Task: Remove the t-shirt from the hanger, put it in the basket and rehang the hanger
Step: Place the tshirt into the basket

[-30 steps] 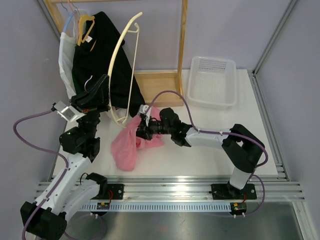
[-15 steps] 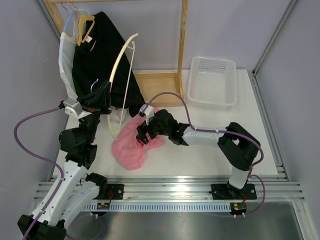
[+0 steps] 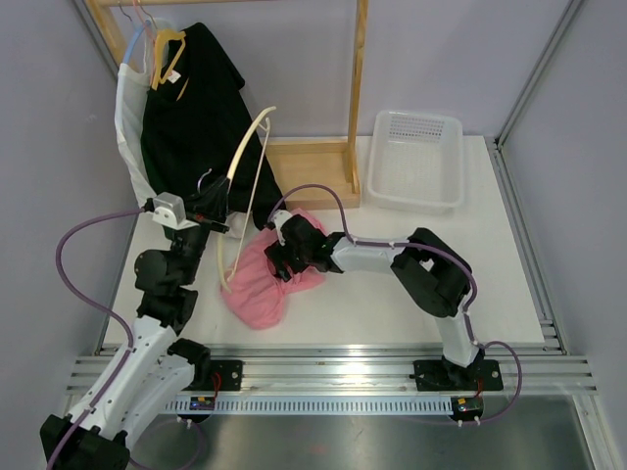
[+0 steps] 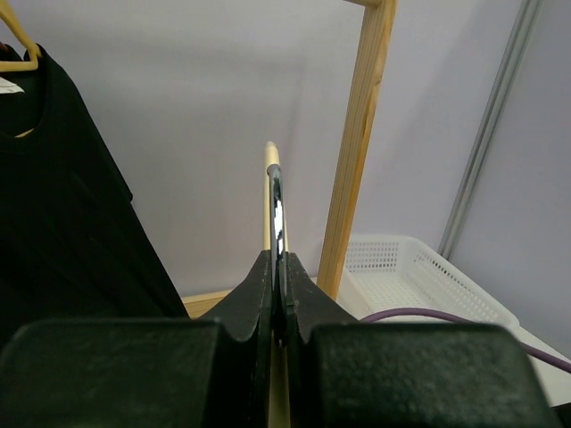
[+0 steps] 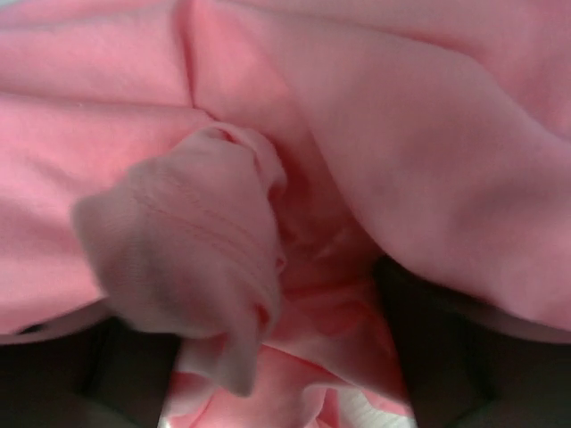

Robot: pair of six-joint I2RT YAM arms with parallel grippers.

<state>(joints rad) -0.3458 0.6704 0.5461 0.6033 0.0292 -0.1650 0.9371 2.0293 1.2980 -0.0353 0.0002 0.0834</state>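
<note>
The pink t-shirt lies crumpled on the white table, off the hanger. The cream hanger stands tilted above the table's left side, bare. My left gripper is shut on it near its lower half; in the left wrist view the jaws pinch its thick curved body and the hanger rises straight ahead. My right gripper sits low on the t-shirt's right edge, open. Pink t-shirt fills the right wrist view, bunched loosely between the spread fingers.
A wooden rack stands at the back, its post just right of the hanger. A black shirt and a white garment hang at its left. A white basket sits at the back right.
My right gripper has opened and let go of the pink t-shirt, which has settled on the table. The left gripper has carried the hanger lower and rightward.
</note>
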